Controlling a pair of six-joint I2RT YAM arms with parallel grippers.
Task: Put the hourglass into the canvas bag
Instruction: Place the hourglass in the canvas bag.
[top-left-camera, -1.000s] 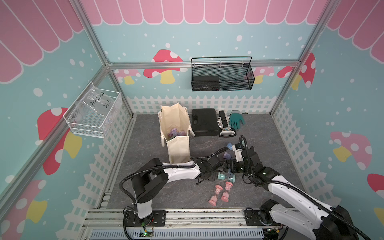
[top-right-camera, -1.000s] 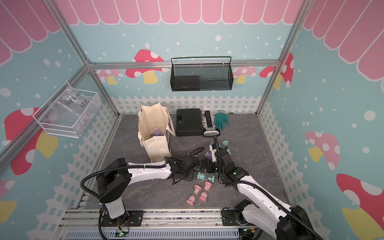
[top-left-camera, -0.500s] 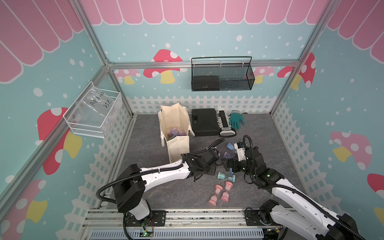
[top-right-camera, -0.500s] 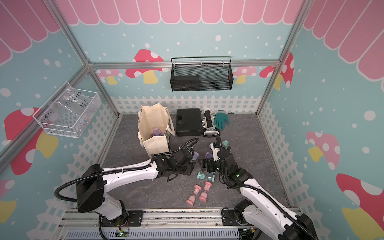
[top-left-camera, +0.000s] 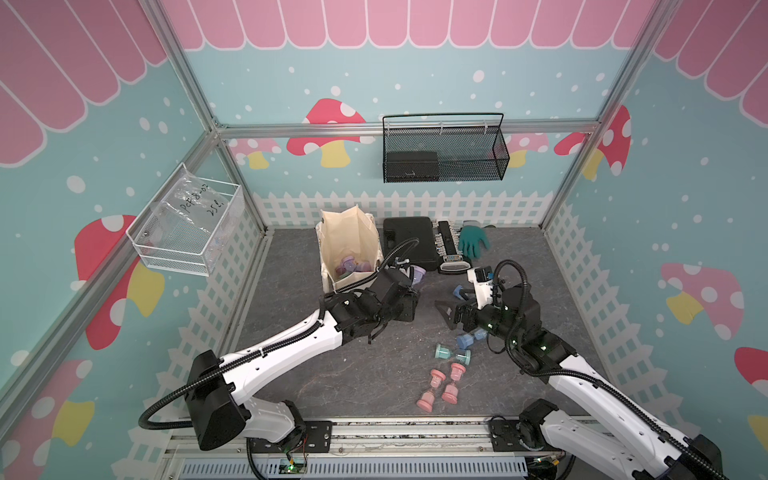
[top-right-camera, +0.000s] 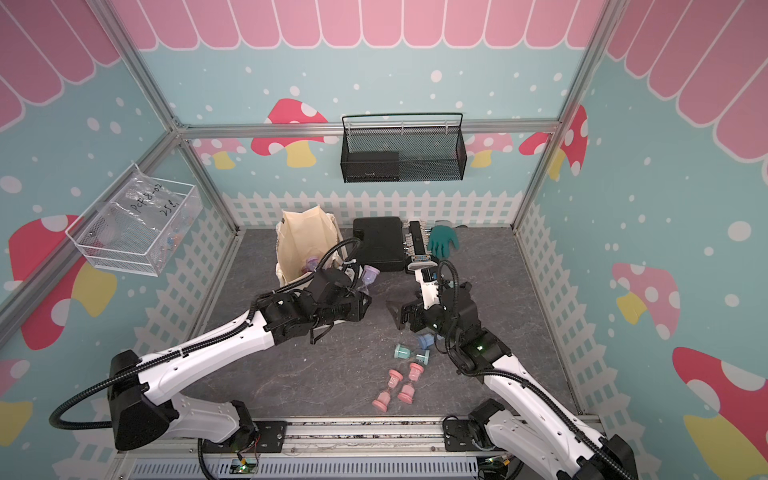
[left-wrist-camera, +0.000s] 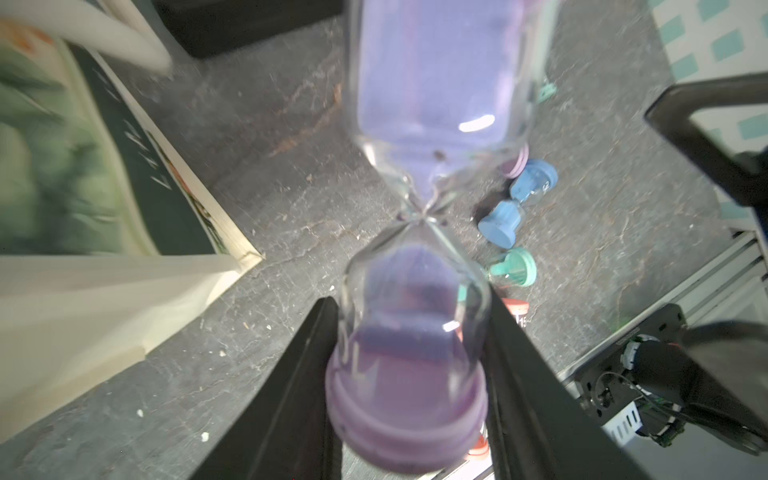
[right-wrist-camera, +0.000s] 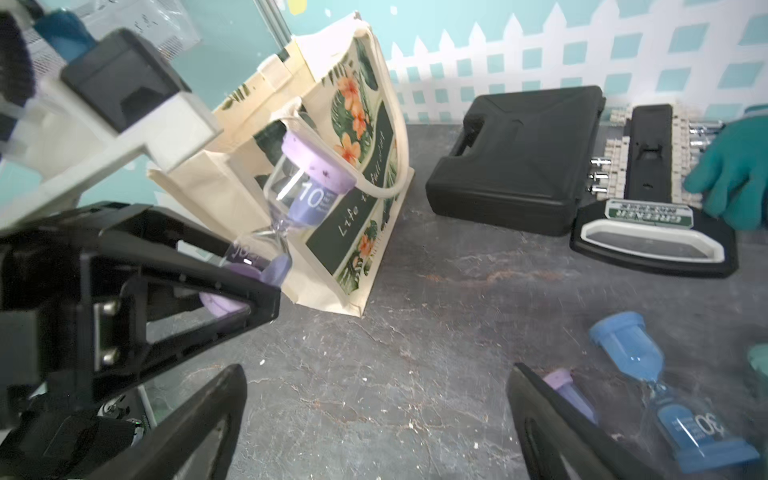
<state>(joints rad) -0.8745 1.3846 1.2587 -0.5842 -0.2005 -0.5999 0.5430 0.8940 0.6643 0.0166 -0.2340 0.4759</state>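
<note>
One purple hourglass (top-left-camera: 417, 276) is up off the floor, pinched by the left claw (top-left-camera: 409, 283) just right of the bag (top-left-camera: 349, 237), near the middle of both top views. It has not reached the opening; it hangs beside the bag's right side, near the rim. From the left wrist, the black fingers (left-wrist-camera: 299, 374) squeeze the clear glass bulb next to one purple plastic cap, and the thin waist and far bulb stick out past the tips. Purple sand lies in both bulbs. From the right wrist the hourglass (right-wrist-camera: 299, 195) tilts, its free cap close against the printed side of the bag (right-wrist-camera: 365, 174), with a white "10" on the glass.

Cream cloth makes up the boxy bag, which has a dark panel with leaves and orange flowers; it stands open-topped with a few hourglasses (top-left-camera: 351, 266) at the bottom.

Spread wide and holding nothing, the right claw (top-left-camera: 455, 301) hovers right of centre, well clear of the left one. Below it on the mottled grey floor lie blue (top-left-camera: 469, 338), teal (top-left-camera: 453, 354) and pink (top-left-camera: 440, 386) hourglasses. Behind, along the fence, sit a matte black hard case (top-left-camera: 409, 237) and a green glove (top-left-camera: 473, 243).
</note>
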